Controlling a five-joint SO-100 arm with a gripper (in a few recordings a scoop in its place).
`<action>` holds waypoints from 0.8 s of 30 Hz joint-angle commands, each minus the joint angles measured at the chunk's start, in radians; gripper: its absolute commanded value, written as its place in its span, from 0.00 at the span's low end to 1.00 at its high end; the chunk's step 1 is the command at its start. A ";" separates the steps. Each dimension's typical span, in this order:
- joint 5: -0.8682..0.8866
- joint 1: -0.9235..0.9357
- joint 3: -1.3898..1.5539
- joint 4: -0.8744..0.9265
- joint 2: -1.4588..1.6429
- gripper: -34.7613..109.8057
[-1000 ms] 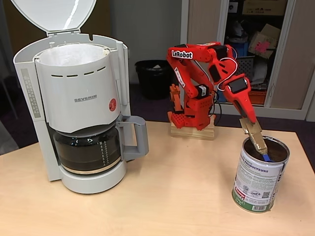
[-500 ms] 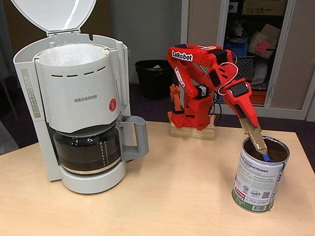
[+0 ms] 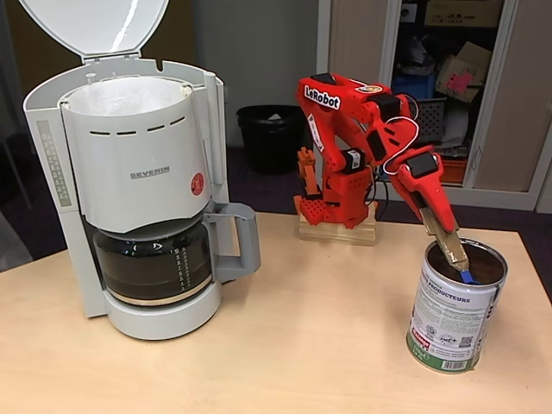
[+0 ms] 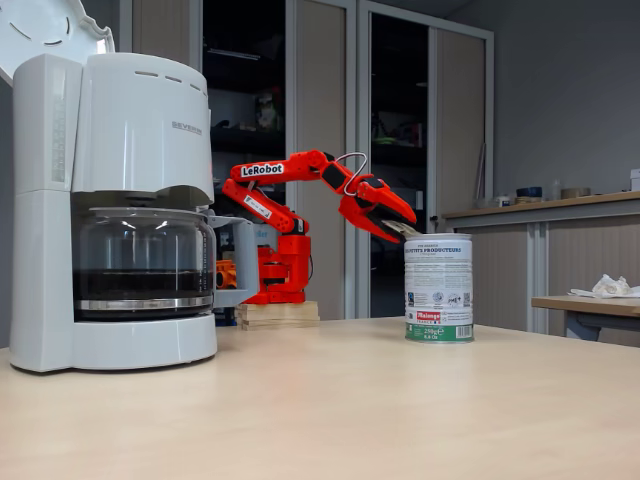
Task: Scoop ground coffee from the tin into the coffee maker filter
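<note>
The shiny tin (image 3: 453,315) with its white, blue and green label stands at the table's right; in the other fixed view the tin (image 4: 438,290) is at centre right. My red gripper (image 3: 447,240) reaches down over its rim, still open around a tan handle that ends in a small blue scoop (image 3: 467,277) inside the tin. Dark ground coffee (image 3: 488,266) shows inside. Seen from the side, the gripper (image 4: 400,228) stays just above the tin's top edge. The light grey coffee maker (image 3: 138,172) stands at the left, lid up, with the white paper filter (image 3: 129,95) lining its top basket.
A glass carafe (image 3: 155,259) with a grey handle sits under the basket. The arm's base (image 3: 338,226) stands on a wooden block at the table's back edge. A black waste bin (image 3: 272,138) is on the floor behind. Bare tabletop (image 3: 319,328) lies between coffee maker and tin.
The arm's elbow and wrist have shifted slightly right and down, making the gripper a little steeper. The scoop stays inside the tin.
</note>
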 commanded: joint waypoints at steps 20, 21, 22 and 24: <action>0.014 -0.017 -0.029 -0.086 -0.091 0.30; 0.015 -0.015 -0.029 -0.092 -0.094 0.28; 0.015 -0.014 -0.029 -0.100 -0.097 0.25; 0.009 -0.012 -0.035 -0.104 -0.104 0.24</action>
